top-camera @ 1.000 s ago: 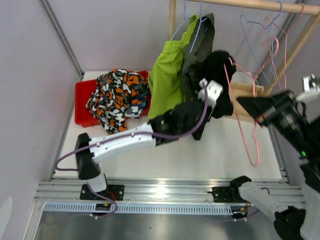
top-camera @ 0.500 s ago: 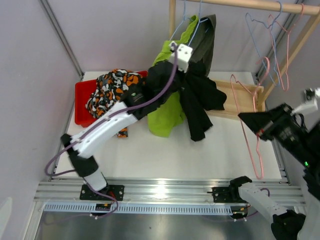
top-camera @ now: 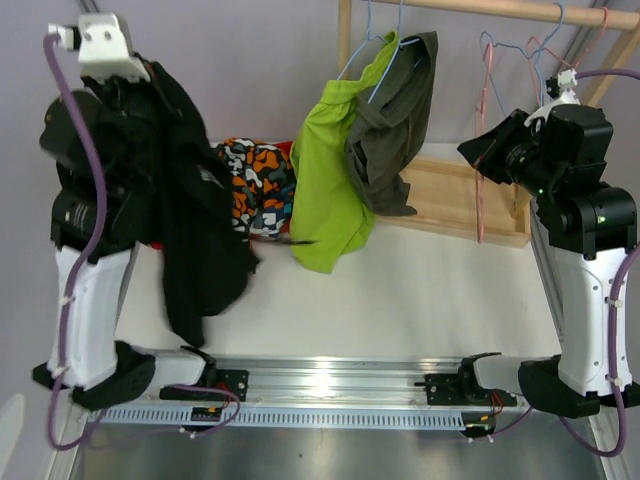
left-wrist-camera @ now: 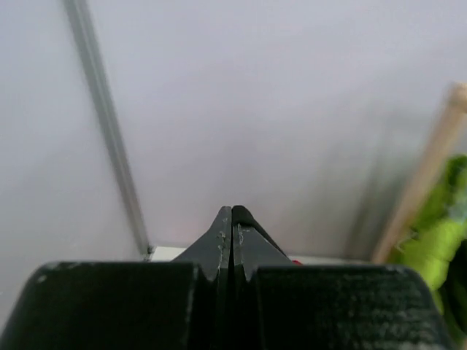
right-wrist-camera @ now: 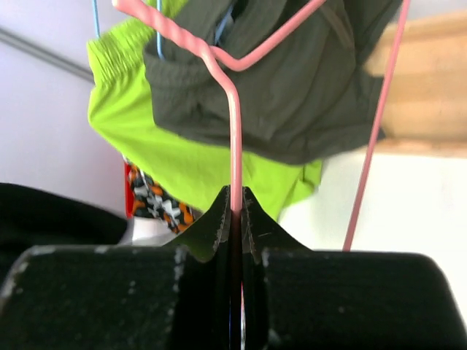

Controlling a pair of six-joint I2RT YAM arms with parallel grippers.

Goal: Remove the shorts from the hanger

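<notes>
Black shorts (top-camera: 190,220) hang free of any hanger, dangling from my raised left gripper (left-wrist-camera: 232,211) at the far left; its jaws are pressed together and the pinched fabric is hidden in the left wrist view. My right gripper (right-wrist-camera: 235,191) is shut on the wire of a bare pink hanger (right-wrist-camera: 235,131), held at the right by the rack (top-camera: 479,190). Lime green shorts (top-camera: 325,190) and dark grey-olive shorts (top-camera: 390,130) hang on blue hangers from the wooden rail (top-camera: 480,8). Orange-black-white patterned shorts (top-camera: 255,185) lie in a red bin (top-camera: 284,148).
The wooden rack has an upright post (top-camera: 344,35) and a flat base (top-camera: 450,205) at the back right. Several bare wire hangers (top-camera: 540,60) hang on the rail near my right arm. A wall with a metal strip (left-wrist-camera: 109,138) stands close behind the left gripper.
My left arm has swung from the rack up to the far left, carrying the black shorts off the pink hanger. My right arm has lowered, moving the bare hanger toward the rail.
</notes>
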